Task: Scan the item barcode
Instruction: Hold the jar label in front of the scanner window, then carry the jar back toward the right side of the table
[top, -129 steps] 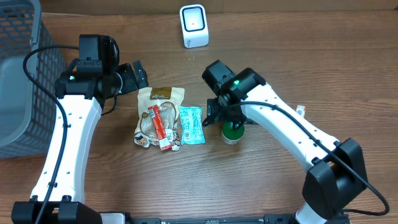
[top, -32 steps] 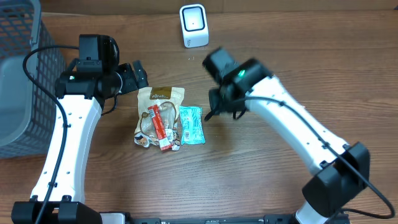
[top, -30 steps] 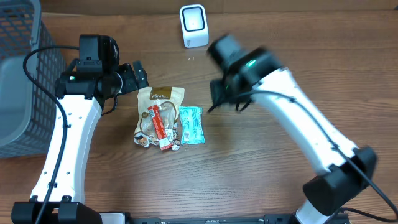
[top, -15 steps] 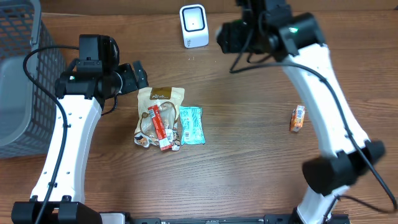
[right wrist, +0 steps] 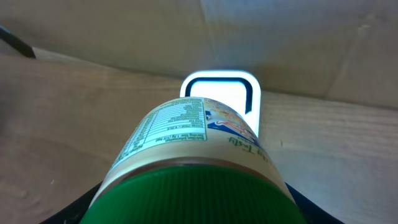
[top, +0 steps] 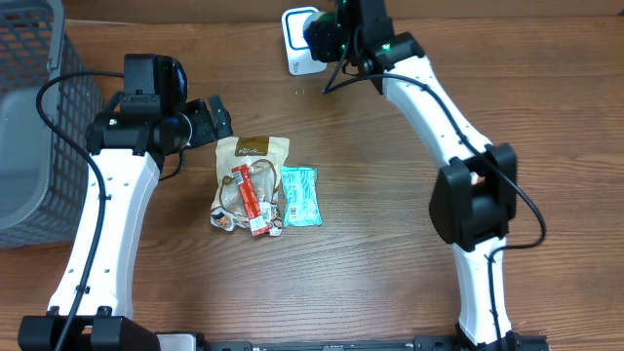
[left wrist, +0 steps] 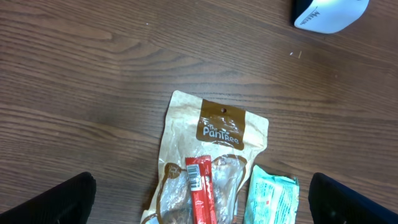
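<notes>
A jar with a green ribbed lid (right wrist: pixel 193 193) and a printed label (right wrist: pixel 180 124) fills the right wrist view, and my right gripper (right wrist: pixel 193 210) is shut on it. The jar's far end points at the white scanner (right wrist: pixel 221 87), whose window glows just beyond it. From overhead, the right gripper (top: pixel 328 37) hangs at the table's back edge, right beside the scanner (top: pixel 293 29) and covering part of it; the jar itself is hidden there. My left gripper (top: pixel 211 117) stands open above the table, holding nothing.
A brown snack bag (left wrist: pixel 214 140), a red bar (left wrist: pixel 202 190) lying on it and a teal packet (left wrist: pixel 270 199) sit in a pile below the left gripper (left wrist: pixel 208 208). A grey mesh basket (top: pixel 29 127) stands at the far left.
The right arm has carried the jar from the middle of the table up to the back edge, in front of the scanner. The left arm and the pile have not moved.
</notes>
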